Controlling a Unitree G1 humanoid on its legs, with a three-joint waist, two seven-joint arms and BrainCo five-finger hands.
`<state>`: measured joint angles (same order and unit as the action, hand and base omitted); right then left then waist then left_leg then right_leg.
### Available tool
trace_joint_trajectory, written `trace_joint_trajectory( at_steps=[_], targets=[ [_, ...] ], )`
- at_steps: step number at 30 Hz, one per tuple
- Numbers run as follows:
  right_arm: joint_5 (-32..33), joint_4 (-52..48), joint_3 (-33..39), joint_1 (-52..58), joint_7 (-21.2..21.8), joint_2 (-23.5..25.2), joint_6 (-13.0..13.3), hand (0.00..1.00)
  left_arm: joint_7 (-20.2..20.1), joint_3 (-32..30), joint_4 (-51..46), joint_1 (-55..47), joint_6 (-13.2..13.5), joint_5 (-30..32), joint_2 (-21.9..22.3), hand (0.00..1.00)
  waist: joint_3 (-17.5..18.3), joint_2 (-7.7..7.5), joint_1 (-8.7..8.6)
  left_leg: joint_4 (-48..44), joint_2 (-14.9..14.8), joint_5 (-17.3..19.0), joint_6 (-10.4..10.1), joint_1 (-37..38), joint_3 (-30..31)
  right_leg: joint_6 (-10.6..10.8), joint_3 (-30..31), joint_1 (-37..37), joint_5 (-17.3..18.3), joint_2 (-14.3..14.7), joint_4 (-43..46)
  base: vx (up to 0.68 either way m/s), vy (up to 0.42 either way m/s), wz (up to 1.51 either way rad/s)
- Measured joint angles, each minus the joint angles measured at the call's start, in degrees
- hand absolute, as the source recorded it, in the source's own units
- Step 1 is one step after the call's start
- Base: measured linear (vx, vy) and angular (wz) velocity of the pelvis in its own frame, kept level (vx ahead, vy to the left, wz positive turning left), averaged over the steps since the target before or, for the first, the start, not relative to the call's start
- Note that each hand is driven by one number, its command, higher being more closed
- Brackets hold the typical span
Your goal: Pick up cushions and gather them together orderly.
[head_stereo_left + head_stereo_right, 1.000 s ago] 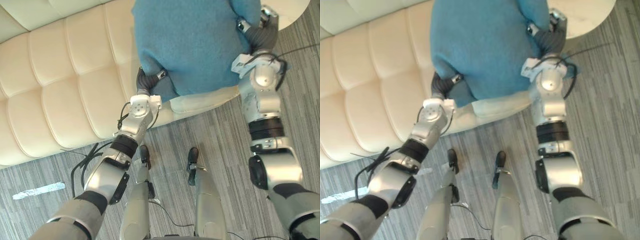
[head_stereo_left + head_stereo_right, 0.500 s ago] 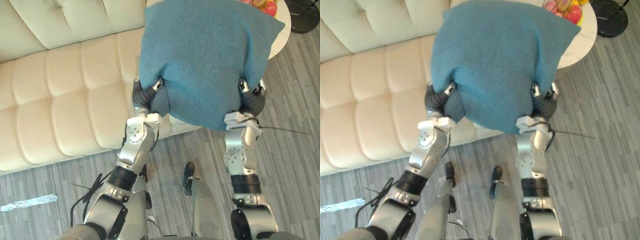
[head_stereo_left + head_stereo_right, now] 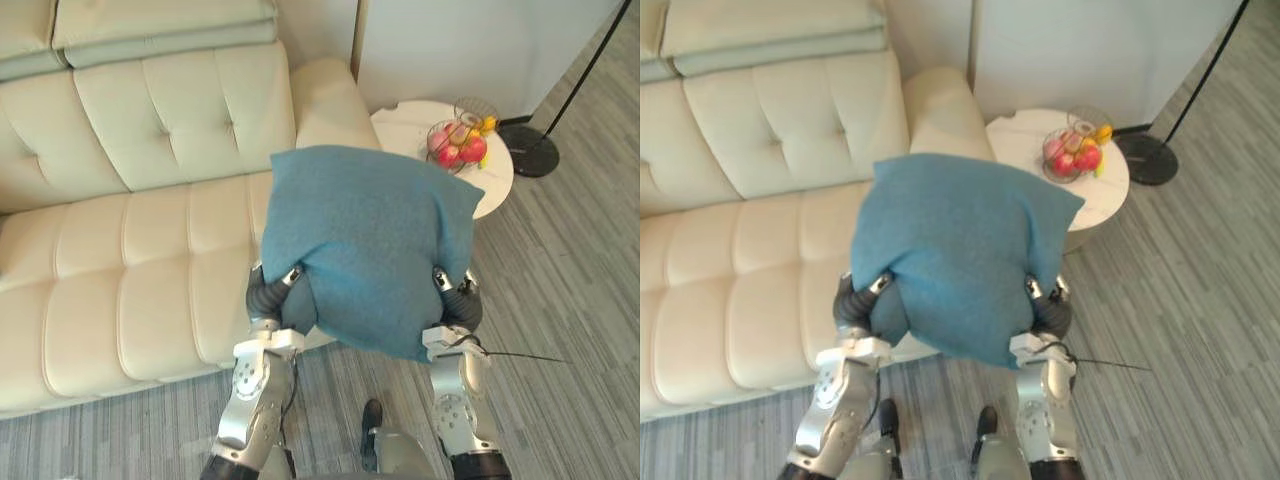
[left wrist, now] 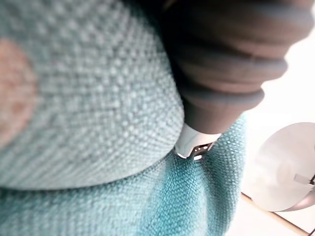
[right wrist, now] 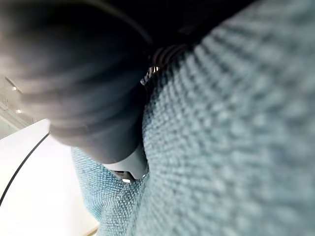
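A large blue cushion [image 3: 370, 240] hangs in the air in front of the sofa's right end, held between my two hands. My left hand [image 3: 270, 295] presses its lower left side and my right hand [image 3: 455, 305] its lower right side. The dark wrist covers show there, with the silver fingertips against the cloth. The left wrist view has the hand's dark cover [image 4: 231, 64] pushed into the cushion's weave [image 4: 88, 108]. Likewise, the right wrist view has its cover [image 5: 83, 88] against the cushion [image 5: 231, 137].
A cream tufted sofa [image 3: 130, 270] runs across the left, with flat pale cushions [image 3: 165, 30] along its back. To its right stands a round white side table [image 3: 415, 125] bearing a wire fruit bowl [image 3: 458, 145]. A lamp base [image 3: 528, 150] sits on the grey floor.
The blue cushion has come up off the sofa's right end and is now held in the air between both hands. The camera has tilted up, bringing the table and sofa back into view.
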<state>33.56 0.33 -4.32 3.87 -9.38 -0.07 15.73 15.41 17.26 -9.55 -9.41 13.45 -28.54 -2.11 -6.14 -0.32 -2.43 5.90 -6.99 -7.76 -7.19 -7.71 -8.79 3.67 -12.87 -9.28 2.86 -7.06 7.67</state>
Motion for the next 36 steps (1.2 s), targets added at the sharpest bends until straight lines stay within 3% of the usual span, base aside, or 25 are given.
trace_joint_trajectory(
  at_steps=[4, 8, 9, 10, 12, 13, 16, 17, 18, 20, 22, 23, 24, 25, 26, 27, 29, 30, 32, 33, 34, 35, 36],
  targets=[
    [-2.2, 0.0, -0.6, -0.1, 0.2, -0.4, 0.0, 1.0, -0.7, -0.1, -0.3, -2.2, 0.3, -1.3, -0.7, 1.0, 0.6, 0.25, 1.14, -5.8, -0.1, 2.7, 0.1, -2.0, 2.3, 0.0, -1.7, 2.2, 0.0, -0.1, -0.1, 0.01, 0.016, 0.27],
    [-2.7, 0.1, -0.8, -0.7, 0.1, -2.2, 0.0, 1.0, -1.4, -0.2, -0.3, -2.6, 0.2, -2.0, -0.6, 1.0, 0.9, 1.58, 1.87, -13.8, -0.6, 6.3, 0.8, -7.6, 6.0, -0.2, -7.3, 4.6, 0.5, -0.3, -0.3, -0.08, 0.024, 0.64],
    [-2.8, 0.1, -0.7, -0.7, 0.1, -2.5, -0.1, 1.0, -1.7, -0.2, -0.2, -2.6, 0.1, -2.2, -0.7, 1.0, 0.9, 1.6, 2.06, -13.8, -1.3, 7.6, 1.0, -7.7, 4.7, -0.2, -8.6, 5.3, 0.4, -0.5, -0.7, -0.12, 0.038, 0.91],
    [-3.8, 0.0, -0.3, -0.9, 0.1, -2.5, -0.1, 1.0, -2.2, -0.2, -0.2, -2.6, 0.1, -2.7, -0.6, 1.0, 1.0, 1.62, 1.91, -14.3, -2.7, 8.9, 2.7, -8.2, -0.6, 0.0, -11.1, 6.4, 0.1, -1.3, -1.7, -0.07, 0.075, 0.94],
    [-4.3, 0.0, 0.1, -1.6, 0.1, -2.9, -0.5, 1.0, -2.7, -0.2, -0.2, -2.6, 0.0, -3.3, -0.5, 1.0, 1.2, 1.76, 1.85, -14.0, -4.2, 8.7, 3.4, -8.5, -7.3, 0.5, -13.3, 7.2, 0.2, -2.8, -3.3, -0.05, 0.127, 0.86],
    [-4.4, 0.0, 0.4, -2.2, 0.1, -2.9, -1.0, 1.0, -3.2, -0.3, -0.2, -2.7, 0.0, -3.9, -0.5, 1.0, 2.2, 3.03, 1.89, -11.9, -3.6, 5.6, 2.3, -9.1, -8.7, 2.2, -13.8, 7.0, -0.1, -3.0, -4.3, 0.0, 0.131, 0.51],
    [-4.9, 0.0, 0.9, -2.8, 0.1, -2.3, -1.5, 1.0, -3.3, -0.3, -0.2, -2.7, 0.0, -4.3, -0.7, 1.0, 2.6, 3.14, 2.17, -9.7, -1.6, 2.8, 3.2, -9.3, -9.8, 3.4, -13.8, 6.7, -0.8, -4.4, -5.6, 0.06, 0.133, 0.33],
    [-5.3, 0.0, 1.0, -2.8, 0.1, -1.9, -1.9, 1.0, -3.3, -0.3, -0.2, -2.9, 0.0, -4.3, -1.1, 1.0, 2.6, 2.95, 2.45, -10.2, -0.8, 2.8, 3.9, -9.4, -10.3, 4.0, -13.6, 6.4, -0.5, -5.5, -5.0, 0.11, 0.191, 0.14],
    [-6.5, 0.0, 1.0, -2.7, 0.1, -1.3, -2.5, 1.0, -3.4, -0.3, -0.2, -3.4, -0.1, -4.3, -2.2, 1.0, 2.4, 2.28, 2.46, -13.1, 0.5, 5.0, 5.3, -10.0, -11.1, 4.8, -13.1, 5.5, 0.9, -8.0, -2.0, 0.16, 0.199, 0.01],
    [-6.5, 0.1, 1.0, -2.3, 0.1, -0.7, -2.9, 1.0, -3.9, -0.3, -0.1, -3.9, -0.3, -4.3, -3.2, 1.0, 1.6, 1.02, 2.46, -18.2, 1.7, 9.4, 6.0, -10.3, -12.5, 4.2, -11.9, 4.8, 2.7, -11.3, 3.2, 0.17, 0.165, -0.12],
    [-6.5, 0.9, 0.9, -2.1, 0.1, -0.8, -3.3, 1.0, -4.4, -0.4, 0.4, -4.4, -0.4, -4.3, -3.7, 1.0, 1.6, 1.05, 2.57, -21.4, 1.6, 12.8, 7.2, -10.2, -13.0, -1.9, -7.4, -1.3, 2.5, -13.8, 16.6, 0.2, 0.202, -0.24],
    [-6.5, 0.9, 0.9, -1.9, 0.0, -0.7, -3.5, 1.0, -4.5, -0.4, 0.5, -4.6, -0.4, -4.2, -4.3, 1.0, 1.2, 0.64, 2.02, -21.6, 2.2, 13.9, 8.2, -9.0, -12.9, -6.0, -2.5, -6.1, -1.1, -14.2, 25.7, 0.22, 0.263, 0.01],
    [-6.5, 0.9, 0.9, -1.8, 0.0, -0.4, -3.5, 1.0, -4.5, -0.3, 0.5, -4.6, -0.5, -4.2, -5.1, 1.0, 0.5, 0.01, 1.31, -21.7, 2.3, 14.6, 8.8, -8.0, -12.0, -5.2, 1.5, -8.8, -2.6, -13.9, 30.7, 0.3, 0.248, 0.25],
    [-6.5, 0.7, 0.9, -1.4, 0.1, -0.1, -3.5, 1.0, -4.5, -0.3, 0.5, -4.6, -0.5, -4.2, -5.6, 1.0, 0.0, 0.05, 0.25, -22.1, 2.1, 15.5, 9.1, -7.7, -10.7, -2.1, 4.3, -9.8, 0.4, -11.8, 33.4, 0.27, 0.099, 0.45],
    [-6.5, 0.7, 0.9, -1.1, 0.1, 0.0, -3.5, 1.0, -4.5, -0.3, 0.7, -4.6, -0.5, -4.2, -5.8, 1.0, 0.0, -0.57, -0.33, -21.9, 2.1, 16.2, 9.5, -6.8, -9.8, 0.4, 6.7, -11.1, 4.8, -7.8, 34.3, 0.27, 0.058, 0.39],
    [-6.5, 0.7, 0.9, -1.1, 0.2, 0.0, -3.5, 1.0, -4.5, -0.2, 0.9, -4.5, -0.5, -4.2, -5.8, 1.0, 0.0, -0.88, -0.26, -20.9, 2.5, 16.5, 9.7, -5.5, -9.6, 0.7, 7.1, -11.8, 7.2, -4.9, 32.3, 0.28, 0.053, 0.23],
    [-6.4, 0.7, 0.9, -1.3, 0.7, -0.1, -3.3, 1.0, -4.5, -0.2, 1.4, -4.3, -0.5, -4.2, -5.9, 1.0, 0.0, -0.81, -0.17, -17.3, 3.9, 16.5, 9.5, -2.5, -9.5, 0.6, 6.3, -12.9, 8.6, -1.0, 25.0, 0.3, 0.059, 0.21],
    [-6.3, 0.4, 1.0, -0.9, 0.8, -0.6, -2.8, 1.0, -4.6, 0.1, 1.4, -3.7, -0.5, -4.1, -6.0, 1.0, 0.1, -0.77, -0.87, -15.5, 5.8, 15.8, 9.0, -0.7, -8.8, 0.2, 6.4, -12.7, 7.0, 2.0, 14.6, 0.31, 0.051, 0.51],
    [-6.0, 0.1, 1.6, 0.1, 0.8, -1.0, -2.4, 1.0, -4.9, 0.9, 1.6, -2.7, -0.9, -3.9, -5.9, 1.0, 0.2, -0.87, -1.3, -15.9, 7.9, 16.6, 8.9, -0.1, -6.3, -1.4, 8.7, -12.7, 4.3, 2.9, 10.7, 0.33, 0.008, 0.93],
    [-5.9, -1.5, 2.9, 2.0, 0.8, -1.5, -2.5, 1.0, -5.7, 1.8, 1.6, -1.7, -1.5, -3.7, -5.4, 1.0, 0.1, -0.63, -1.59, -17.9, 9.2, 18.1, 8.6, -0.1, -4.0, -3.3, 10.0, -12.0, 0.6, 2.9, 10.1, 0.45, -0.067, 1.28],
    [-5.9, -3.1, 3.8, 3.4, 0.8, -2.3, -2.7, 1.0, -5.9, 2.5, 1.7, -1.4, -2.0, -3.6, -4.0, 1.0, -0.9, 1.34, -1.58, -21.5, 7.9, 19.9, 7.6, -0.5, -2.5, -3.3, 7.1, -9.6, 0.9, 2.7, 10.5, 0.52, -0.075, 1.26],
    [-5.9, -5.5, 3.9, 5.3, 0.7, -2.4, -3.2, 1.0, -6.2, 2.9, 1.6, -1.9, -2.1, -3.6, -3.4, 1.0, -1.3, 2.2, -0.88, -26.8, 6.4, 20.7, 6.4, -1.2, -2.9, -4.1, 4.6, -7.2, 1.6, 2.7, 10.6, 0.5, -0.104, 0.89],
    [-6.0, -8.3, 3.9, 7.1, 0.7, -2.2, -3.5, 1.0, -6.8, 2.9, 1.6, -2.3, -2.3, -3.7, -3.2, 1.0, -1.3, 2.34, -0.52, -33.6, 4.9, 20.7, 6.4, -2.5, -3.7, -4.6, 3.2, -4.4, 2.3, 2.9, 10.2, 0.39, -0.088, 0.63]
  ],
)
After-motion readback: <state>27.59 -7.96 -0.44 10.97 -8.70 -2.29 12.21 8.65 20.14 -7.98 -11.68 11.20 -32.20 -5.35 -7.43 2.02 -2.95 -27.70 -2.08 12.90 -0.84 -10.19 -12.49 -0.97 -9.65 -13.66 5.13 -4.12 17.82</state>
